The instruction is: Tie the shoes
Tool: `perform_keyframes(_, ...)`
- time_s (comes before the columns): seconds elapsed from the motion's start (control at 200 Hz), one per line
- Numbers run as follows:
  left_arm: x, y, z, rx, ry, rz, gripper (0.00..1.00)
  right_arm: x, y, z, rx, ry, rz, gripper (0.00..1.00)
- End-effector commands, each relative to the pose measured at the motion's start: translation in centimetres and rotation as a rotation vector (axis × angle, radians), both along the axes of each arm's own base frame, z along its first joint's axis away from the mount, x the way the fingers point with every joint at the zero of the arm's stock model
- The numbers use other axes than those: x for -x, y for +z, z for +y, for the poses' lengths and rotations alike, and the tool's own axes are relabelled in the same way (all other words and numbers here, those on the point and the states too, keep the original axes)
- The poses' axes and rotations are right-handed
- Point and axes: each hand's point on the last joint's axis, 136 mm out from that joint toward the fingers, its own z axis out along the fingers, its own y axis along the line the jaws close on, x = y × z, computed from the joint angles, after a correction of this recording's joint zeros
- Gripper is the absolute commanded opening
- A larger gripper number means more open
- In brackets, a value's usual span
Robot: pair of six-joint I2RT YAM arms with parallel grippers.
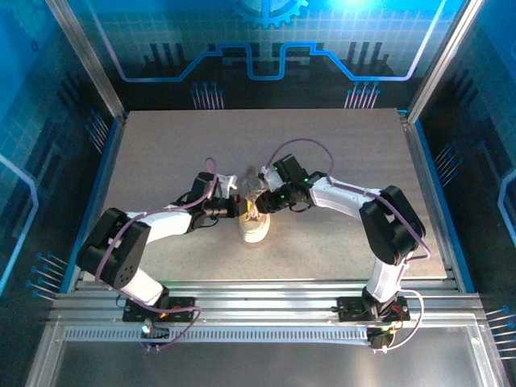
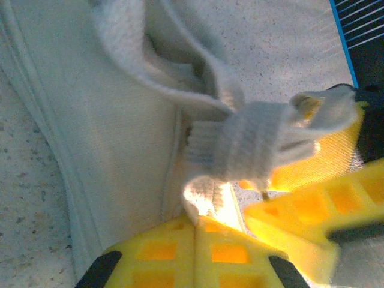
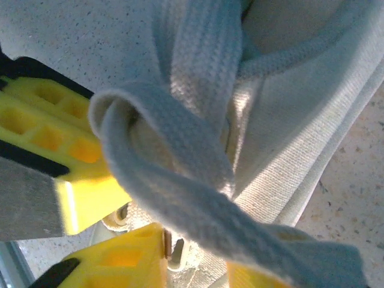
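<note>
The white canvas sneaker (image 1: 257,225) lies at mid-table with both grippers meeting over its lacing. My left gripper (image 1: 235,209) is shut, its yellow fingertips (image 2: 180,240) pinching a fold of pale flat lace (image 2: 206,197) beside the shoe's side wall (image 2: 114,150). A wrapped knot of lace (image 2: 258,144) sits just beyond, against the right gripper's yellow fingers (image 2: 312,210). My right gripper (image 3: 195,252) stands over the eyelets with its jaws apart. A broad lace loop (image 3: 180,174) crosses over its right finger (image 3: 252,277). The left gripper's fingers (image 3: 54,129) sit at that loop's end.
The grey table (image 1: 339,145) stretches behind and to both sides of the shoe. Metal frame posts and blue walls (image 1: 81,64) bound it, and an aluminium rail (image 1: 258,294) runs along the near edge by the arm bases.
</note>
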Motion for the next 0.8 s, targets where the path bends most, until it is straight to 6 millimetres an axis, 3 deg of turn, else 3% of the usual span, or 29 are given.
perform_keyframes(0.0,-0.2,2.3,0.5,-0.048,-0.007,-0.083,0.0,-0.2,0.4,0.4,-0.031,-0.01,-0.023,0.18)
perform_keyframes(0.055,-0.1,2.9,0.8,-0.067,-0.011,-0.101,0.0,-0.3,0.6,0.1,-0.046,-0.02,-0.026,0.12)
perform_keyframes(0.2,0.1,4.2,1.4,-0.138,-0.036,-0.138,0.0,0.0,0.9,-0.4,-0.077,-0.04,-0.015,0.1)
perform_keyframes(0.435,0.2,4.4,2.4,-0.269,-0.081,-0.143,0.0,0.8,0.9,-1.0,-0.097,-0.039,0.001,0.02)
perform_keyframes(0.795,0.5,5.3,1.0,-0.222,-0.152,-0.092,0.0,1.5,0.3,-0.5,-0.12,0.003,0.047,0.08)
